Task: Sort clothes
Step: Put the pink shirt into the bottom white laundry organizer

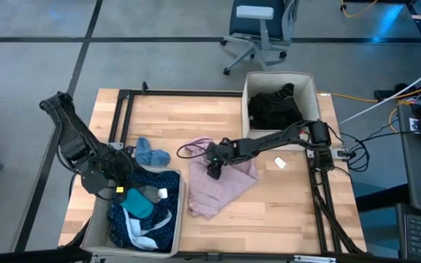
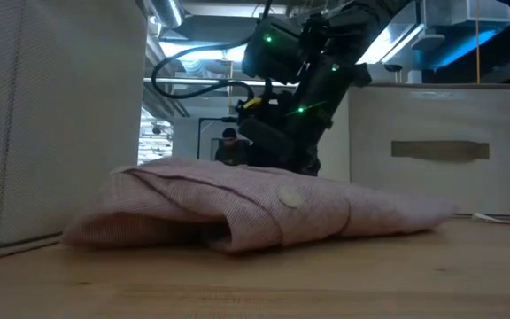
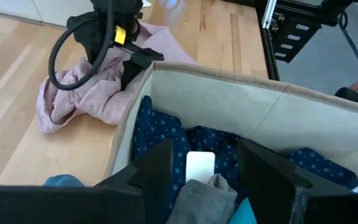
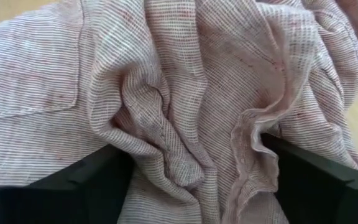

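Pink fabric of the pink patterned top point(image 4: 185, 106) is bunched between the spread fingers of the right gripper point(image 1: 215, 169), which is pressed down onto the garment at mid-table. Over the near-left bin point(image 1: 180, 212), holding blue and teal clothes, the left gripper point(image 3: 205, 171) is held with fingers apart, gripping nothing.

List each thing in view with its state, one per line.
Pink shirt: crumpled on the table, between the right tool's fingers.
Right tool: open, down on the shirt.
Left tool: open, above the near bin.
Near bin: holds blue clothes.
Far bin: holds black clothes.
Blue garment: loose on the table.
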Tool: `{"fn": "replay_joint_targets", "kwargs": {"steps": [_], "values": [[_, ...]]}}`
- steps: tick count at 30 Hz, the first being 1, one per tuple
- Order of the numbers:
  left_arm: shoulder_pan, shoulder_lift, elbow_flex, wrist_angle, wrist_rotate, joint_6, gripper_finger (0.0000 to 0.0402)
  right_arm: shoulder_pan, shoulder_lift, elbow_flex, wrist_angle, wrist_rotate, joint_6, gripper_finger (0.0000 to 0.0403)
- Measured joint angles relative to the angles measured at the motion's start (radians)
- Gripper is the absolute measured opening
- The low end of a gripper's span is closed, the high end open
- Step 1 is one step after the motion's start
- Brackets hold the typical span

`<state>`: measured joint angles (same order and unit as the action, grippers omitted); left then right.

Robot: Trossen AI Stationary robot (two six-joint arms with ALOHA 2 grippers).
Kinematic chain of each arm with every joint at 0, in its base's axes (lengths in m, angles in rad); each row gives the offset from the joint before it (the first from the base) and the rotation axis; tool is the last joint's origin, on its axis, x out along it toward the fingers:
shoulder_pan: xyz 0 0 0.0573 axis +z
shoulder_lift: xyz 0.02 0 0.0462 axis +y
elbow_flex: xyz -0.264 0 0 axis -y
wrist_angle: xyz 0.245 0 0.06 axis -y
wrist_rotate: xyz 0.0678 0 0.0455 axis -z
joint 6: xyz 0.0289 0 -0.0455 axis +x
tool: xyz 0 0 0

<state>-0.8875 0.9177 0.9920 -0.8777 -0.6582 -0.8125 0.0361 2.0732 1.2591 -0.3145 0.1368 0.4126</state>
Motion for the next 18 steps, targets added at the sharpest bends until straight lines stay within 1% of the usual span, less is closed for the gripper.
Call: {"fn": "replay_joint_targets", "kwargs": {"steps": [5, 10, 14, 18], "values": [[0.0, 0.011, 0.0, -0.001, 0.0, -0.002, 0.0171, 0.002, 0.005, 0.0, 0.002, -0.006, 0.001, 0.0295], [0.0, 0.012, 0.0, -0.001, 0.0, -0.005, 0.0171, 0.003, 0.006, -0.003, 0.02, -0.024, 0.0, 0.0234], [0.0, 0.012, 0.0, -0.001, 0.0, -0.014, 0.0171, 0.003, 0.006, -0.003, 0.023, -0.032, 0.001, 0.0166], [0.0, 0.012, 0.0, -0.001, 0.0, -0.013, 0.0171, 0.003, 0.008, -0.003, 0.024, -0.037, -0.002, 0.0086]]}}
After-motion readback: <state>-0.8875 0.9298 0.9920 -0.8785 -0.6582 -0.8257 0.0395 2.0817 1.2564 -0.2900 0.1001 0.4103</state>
